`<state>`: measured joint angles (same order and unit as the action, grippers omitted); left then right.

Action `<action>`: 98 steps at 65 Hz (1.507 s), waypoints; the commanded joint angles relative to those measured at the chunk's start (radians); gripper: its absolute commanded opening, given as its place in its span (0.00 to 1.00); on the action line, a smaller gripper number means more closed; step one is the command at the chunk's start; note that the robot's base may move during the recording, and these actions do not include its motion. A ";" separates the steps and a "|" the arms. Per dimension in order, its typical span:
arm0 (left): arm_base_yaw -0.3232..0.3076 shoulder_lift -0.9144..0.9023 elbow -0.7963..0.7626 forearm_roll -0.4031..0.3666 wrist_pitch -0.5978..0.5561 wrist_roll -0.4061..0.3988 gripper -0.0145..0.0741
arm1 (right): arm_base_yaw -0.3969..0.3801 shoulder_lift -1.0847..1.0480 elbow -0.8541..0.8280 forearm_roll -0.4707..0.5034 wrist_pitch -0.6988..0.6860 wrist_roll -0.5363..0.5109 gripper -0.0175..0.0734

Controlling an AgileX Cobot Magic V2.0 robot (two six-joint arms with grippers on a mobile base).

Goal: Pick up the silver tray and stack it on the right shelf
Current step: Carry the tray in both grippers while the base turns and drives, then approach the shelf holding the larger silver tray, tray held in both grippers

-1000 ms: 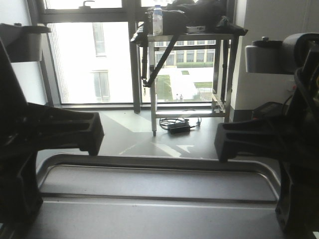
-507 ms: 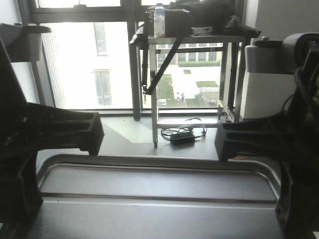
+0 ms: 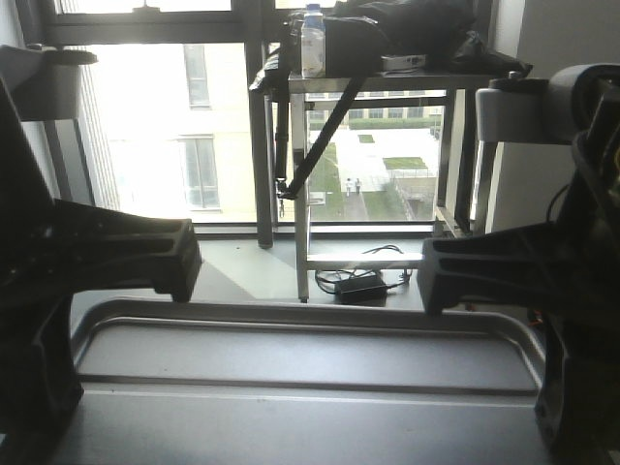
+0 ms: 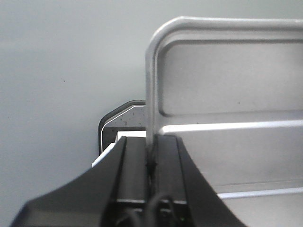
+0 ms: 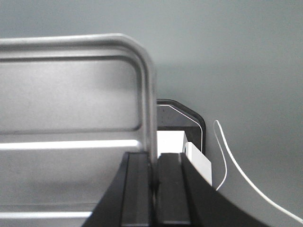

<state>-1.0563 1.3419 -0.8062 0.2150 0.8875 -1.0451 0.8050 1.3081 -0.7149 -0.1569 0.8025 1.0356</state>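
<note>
Pinching silver tray [image 3: 291,354] from both sides: your left gripper [image 4: 152,150] clenched on 9 o'clock rim, right gripper [image 5: 154,163] on 3 o'clock rim

A bare workroom or lab, upstairs in a larger building.
Tall dark-framed windows [image 3: 165,126] look down on a pale building [image 3: 215,102] and paths through grass [image 3: 407,163]. In front of them stands a steel table [image 3: 417,81] carrying a water bottle [image 3: 312,39] and a black bag [image 3: 397,29]. A power brick [image 3: 360,288] and loose cables lie on the smooth grey floor [image 3: 242,266] beneath.
</note>
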 commanded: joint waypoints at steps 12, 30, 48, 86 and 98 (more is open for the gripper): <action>-0.010 -0.029 -0.018 0.016 0.036 0.014 0.05 | -0.005 -0.021 -0.030 -0.042 -0.005 -0.001 0.27; -0.010 -0.029 -0.018 0.016 0.036 0.014 0.05 | -0.005 -0.021 -0.030 -0.042 -0.005 -0.001 0.27; -0.010 -0.029 -0.018 0.016 0.036 0.014 0.05 | -0.005 -0.021 -0.030 -0.042 -0.005 -0.001 0.27; -0.010 -0.029 -0.018 0.016 0.036 0.014 0.05 | -0.005 -0.021 -0.030 -0.042 -0.004 -0.001 0.27; -0.010 -0.029 -0.018 0.016 0.036 0.014 0.05 | -0.005 -0.021 -0.030 -0.042 -0.004 -0.001 0.27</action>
<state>-1.0563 1.3419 -0.8062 0.2150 0.8861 -1.0451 0.8050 1.3081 -0.7149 -0.1569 0.8025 1.0356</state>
